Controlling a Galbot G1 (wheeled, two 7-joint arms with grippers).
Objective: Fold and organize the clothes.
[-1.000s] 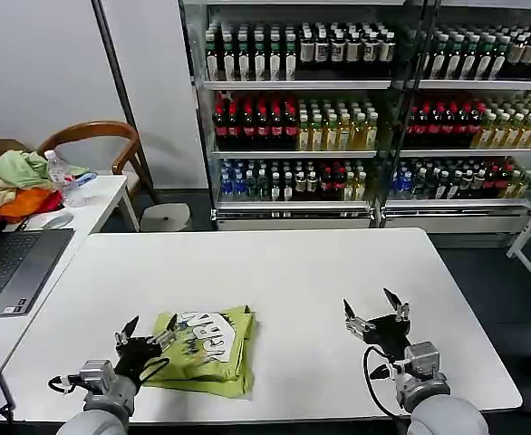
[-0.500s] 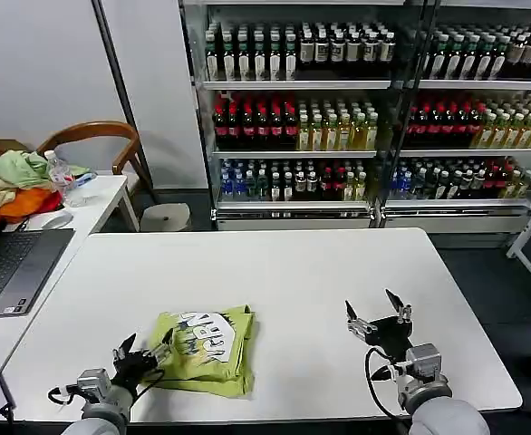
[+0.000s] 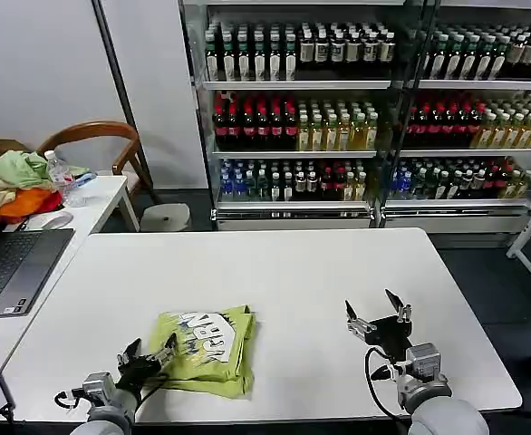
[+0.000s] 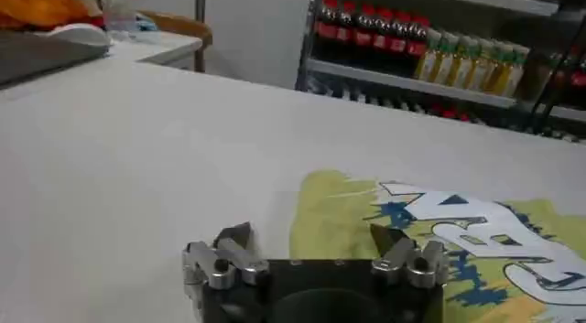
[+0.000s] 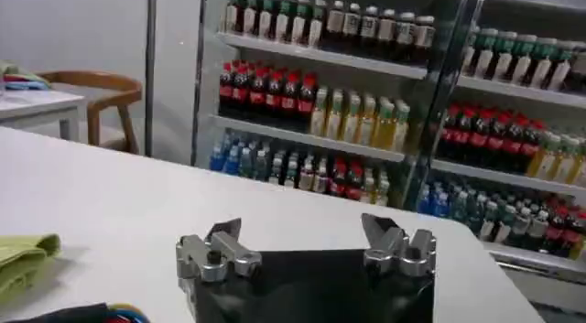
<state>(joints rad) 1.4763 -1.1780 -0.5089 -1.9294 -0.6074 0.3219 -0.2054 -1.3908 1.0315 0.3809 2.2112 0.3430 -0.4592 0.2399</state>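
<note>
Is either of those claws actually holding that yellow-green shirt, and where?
Nothing is held. The left gripper sits open at the folded T-shirt edge; the right gripper hovers open, well apart from it.

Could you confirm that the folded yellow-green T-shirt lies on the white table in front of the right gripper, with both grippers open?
Not quite: the head view shows the T-shirt in front of the open left gripper. The open right gripper is over bare table.
</note>
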